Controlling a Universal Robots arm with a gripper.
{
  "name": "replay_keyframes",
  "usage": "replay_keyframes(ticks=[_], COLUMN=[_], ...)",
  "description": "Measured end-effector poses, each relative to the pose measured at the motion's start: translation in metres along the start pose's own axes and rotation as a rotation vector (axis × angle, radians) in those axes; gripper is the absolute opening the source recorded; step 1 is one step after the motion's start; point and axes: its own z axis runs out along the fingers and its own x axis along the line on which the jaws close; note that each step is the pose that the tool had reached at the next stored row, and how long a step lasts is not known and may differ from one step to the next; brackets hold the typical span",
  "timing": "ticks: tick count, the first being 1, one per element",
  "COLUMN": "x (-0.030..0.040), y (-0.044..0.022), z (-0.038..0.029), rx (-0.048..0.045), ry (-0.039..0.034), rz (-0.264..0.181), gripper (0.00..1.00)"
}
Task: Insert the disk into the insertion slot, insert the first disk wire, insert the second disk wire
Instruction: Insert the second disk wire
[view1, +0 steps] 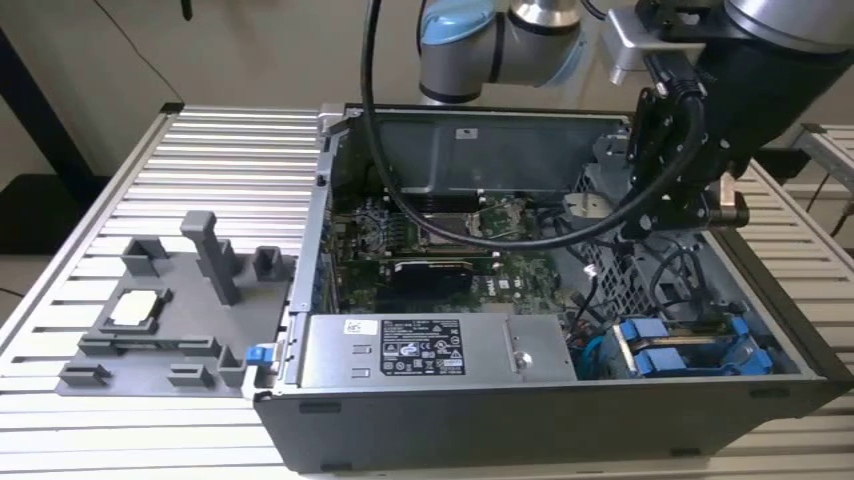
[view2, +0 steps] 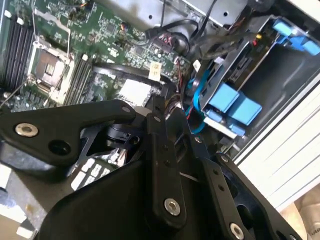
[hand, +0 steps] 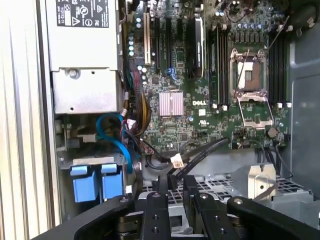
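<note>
In the exterior view my gripper (view1: 670, 222) hangs inside the open computer case (view1: 534, 420), over the perforated cage on the exterior view's right. In both wrist views its fingers (hand: 162, 186) stand part open and empty above a black disk wire (hand: 200, 152) that carries a white tag (hand: 176, 161). The disk shows as two bright blue frame tabs (view1: 661, 347) seated in the insertion slot (view1: 750, 355) at the case's near right corner. The same tabs (hand: 97, 182) lie beside and below my gripper (hand: 176, 184). A light blue cable (hand: 117, 142) curls by the slot.
The silver power-supply box (view1: 414, 348) lies along the case's near wall. The green motherboard (view1: 441, 250) with its bare socket (hand: 250, 75) fills the case floor. A grey fixture (view1: 174, 310) stands on the slatted table at the exterior view's left.
</note>
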Motion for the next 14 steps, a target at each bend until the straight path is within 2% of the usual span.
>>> replay_keyframes(ticks=[3, 4, 7, 8, 9, 11, 14], x=[-0.0001, -0.0005, -0.0024, -0.0038, -0.0054, -0.0086, -0.0149], y=[0.0001, 0.0005, 0.0011, 0.0013, 0.0016, 0.0028, 0.0047], z=[-0.0001, 0.0000, 0.0007, 0.0012, 0.0021, 0.0043, 0.0086], rx=[-0.0002, -0.0004, 0.0002, 0.0011, 0.0028, 0.0064, 0.0187], ry=[0.0006, 0.0065, 0.0505, 0.0625, 0.0709, 0.0815, 0.0860], rz=[-0.001, -0.003, -0.011, -0.013, -0.016, -0.022, -0.030], gripper=[0.27, 0.27, 0.27, 0.27, 0.27, 0.27, 0.27])
